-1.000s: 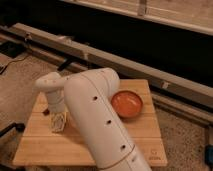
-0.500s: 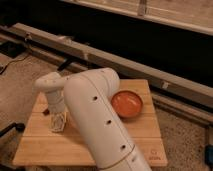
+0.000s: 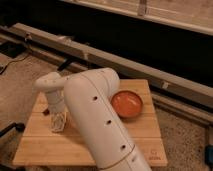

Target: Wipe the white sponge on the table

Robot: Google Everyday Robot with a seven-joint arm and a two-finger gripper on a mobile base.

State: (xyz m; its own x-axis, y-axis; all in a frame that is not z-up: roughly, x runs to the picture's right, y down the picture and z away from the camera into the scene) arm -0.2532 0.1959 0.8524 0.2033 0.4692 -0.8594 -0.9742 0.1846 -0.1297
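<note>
Where the thick white arm [image 3: 97, 117] bends over at its wrist and turns downward, the tool [image 3: 57, 118] hangs upright over the left part of the bench [image 3: 55, 147], its lower end down at the wood. The tool is closed, but whether it has hold of anything cannot be told. A pale, cream-coloured patch at its very bottom, touching the planks, looks like the white sponge [image 3: 58, 126], though it cannot be cleanly separated from the tool's own parts. That puts the sponge on the left half of the bench, roughly midway between the back and front edges, and directly under the tool. The arm rises from the front edge of the view, crosses the middle of the bench on a slant toward the upper left, and hides much of the wood behind it; dark round holes run along its casing. An orange bowl [image 3: 127, 103] stands on the right rear part of the bench, just beside the arm's right flank and well apart from the tool. A small mark sits at the front right corner of the bench top. Around the bench lies a speckled floor [image 3: 20, 80], and behind it a long pale rail [image 3: 125, 61] runs on a slant below a dark wall.
</note>
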